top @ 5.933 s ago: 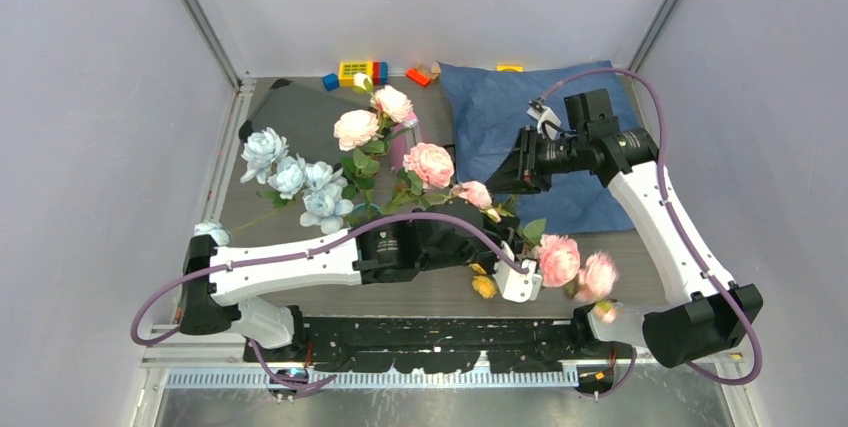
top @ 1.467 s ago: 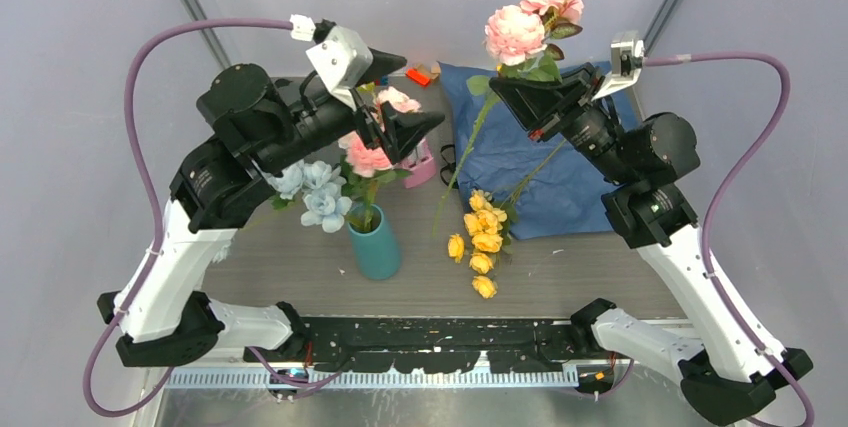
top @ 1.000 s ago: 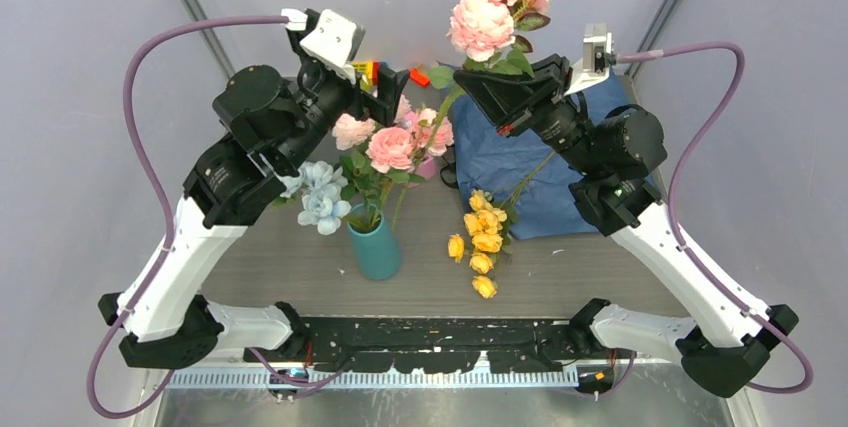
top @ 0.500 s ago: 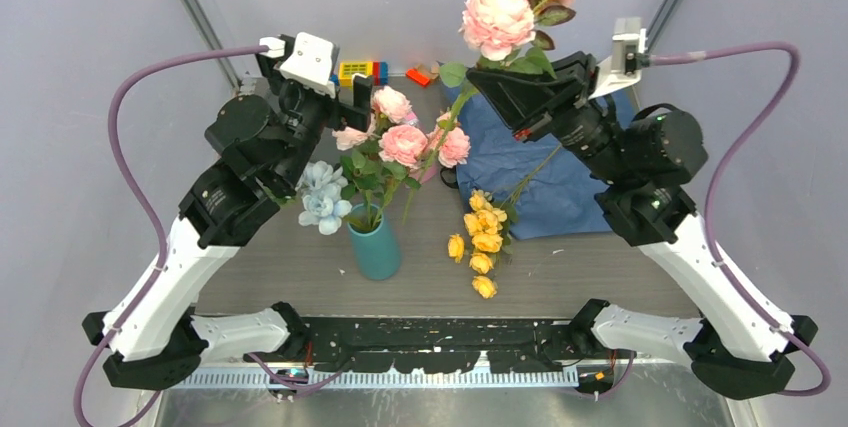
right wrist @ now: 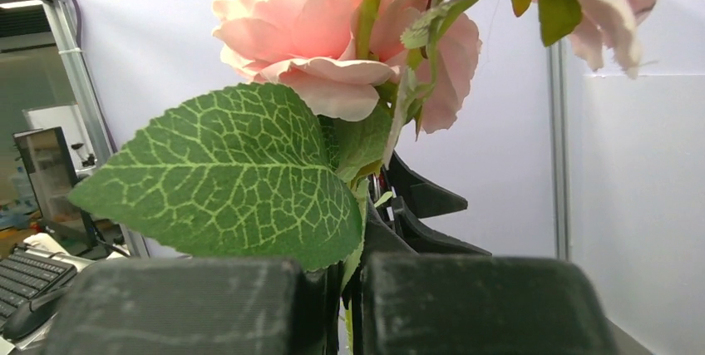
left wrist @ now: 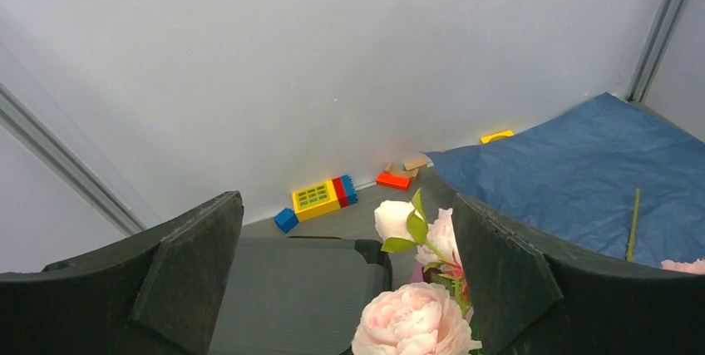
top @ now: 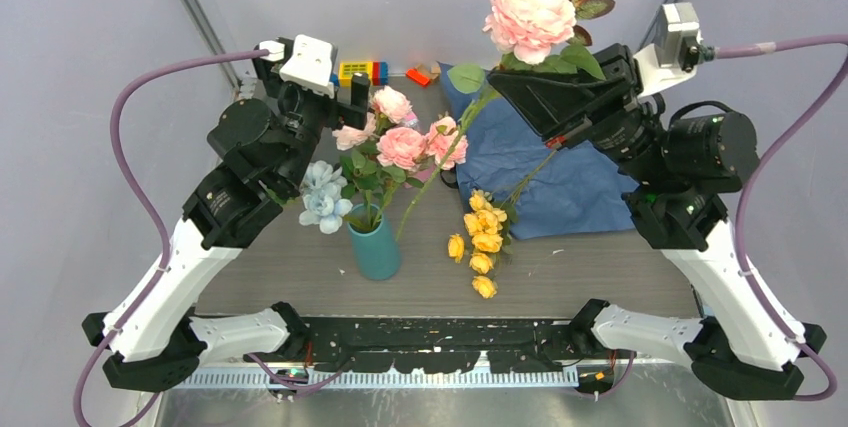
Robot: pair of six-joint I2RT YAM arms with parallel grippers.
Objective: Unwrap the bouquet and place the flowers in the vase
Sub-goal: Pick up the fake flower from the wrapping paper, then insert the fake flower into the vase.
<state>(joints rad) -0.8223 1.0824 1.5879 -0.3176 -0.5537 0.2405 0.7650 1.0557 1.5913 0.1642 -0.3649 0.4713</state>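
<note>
**Pink stem aloft, vase half filled.**
The right claw pinches a long pink flower: heavy ruffled fabric blooms above, a thin springy stem slanting down to just beside the smooth teal vase on the desk. Top-heavy, it may swing, miss the narrow round mouth, or snag the flowers in the vase and tip it. The left claw hovers spread wide above them.

Left arm, right arm: white shells, black joints, black base clamps. Purple cable arcs off each wrist. White camera block per wrist. Left gripper, right gripper: matte black, wedge-shaped, grainy.
</note>
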